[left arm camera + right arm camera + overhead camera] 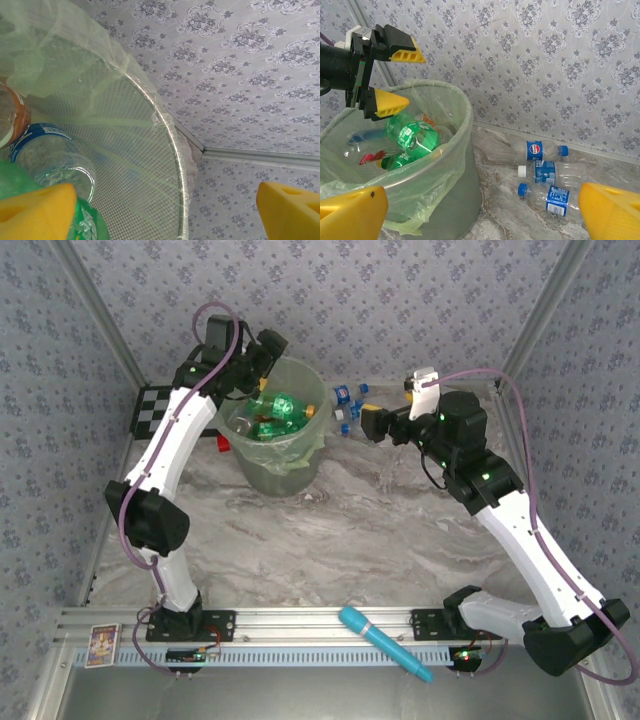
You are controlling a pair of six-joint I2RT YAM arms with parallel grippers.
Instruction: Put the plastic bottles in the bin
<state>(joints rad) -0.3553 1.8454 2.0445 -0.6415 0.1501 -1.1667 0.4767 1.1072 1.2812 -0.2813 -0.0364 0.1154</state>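
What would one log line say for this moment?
left gripper: open, above bin | right gripper: open, empty | bottles: some in bin, others on table

The left arm rises from its base at the near edge and stretches toward the far left corner of the surface, with its elbow bent close to the left edge. The left claw hangs raised above the surface, its yellow-tipped fingers spread wide with nothing between them. The right arm folds at the near right corner and reaches toward the far edge. The right claw points left, jaws fully apart and empty.
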